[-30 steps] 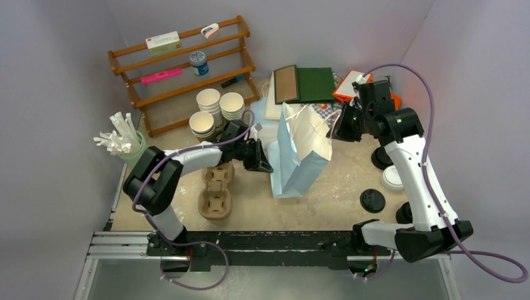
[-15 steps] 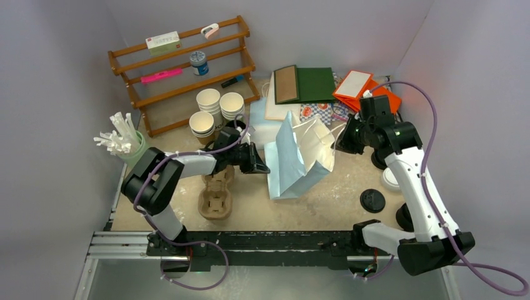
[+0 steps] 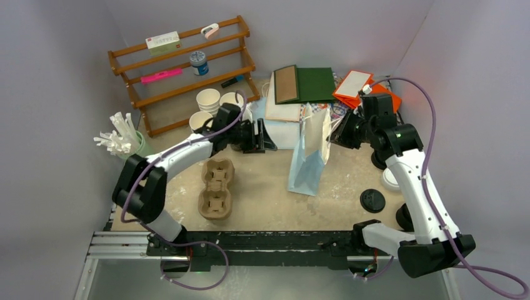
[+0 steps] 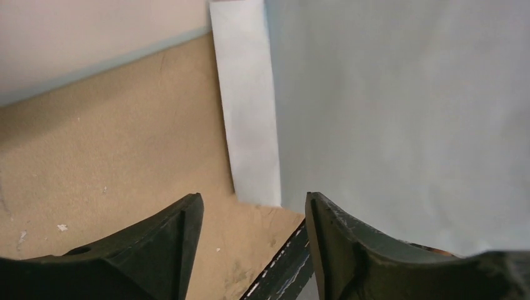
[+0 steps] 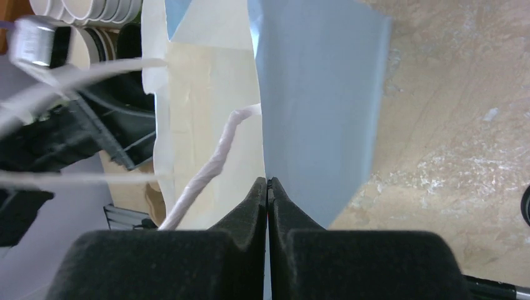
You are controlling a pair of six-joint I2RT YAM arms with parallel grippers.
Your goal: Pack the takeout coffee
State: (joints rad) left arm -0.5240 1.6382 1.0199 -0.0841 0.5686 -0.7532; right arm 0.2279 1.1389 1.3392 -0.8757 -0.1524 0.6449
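The right gripper point(image 5: 267, 182) is pinched tight on the top edge of the blue paper bag point(image 3: 308, 164), which stands upright on the desk point(image 3: 262, 200). The left gripper point(image 4: 253, 203), at the bag's 10 o'clock, gapes with nothing in it. The takeout coffee point(image 3: 392, 180) stands at the bag's 10 o'clock, beside the left arm.

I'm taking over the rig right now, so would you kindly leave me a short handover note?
Left gripper: open, empty, over a flat folded blue bag at the back.
Right gripper: shut on the rim of the upright light blue paper bag, mid-table.
Takeout coffee: lidded, on the table left of the middle, outside the bag.
Done: bag stood up.
Left: put the coffee in.
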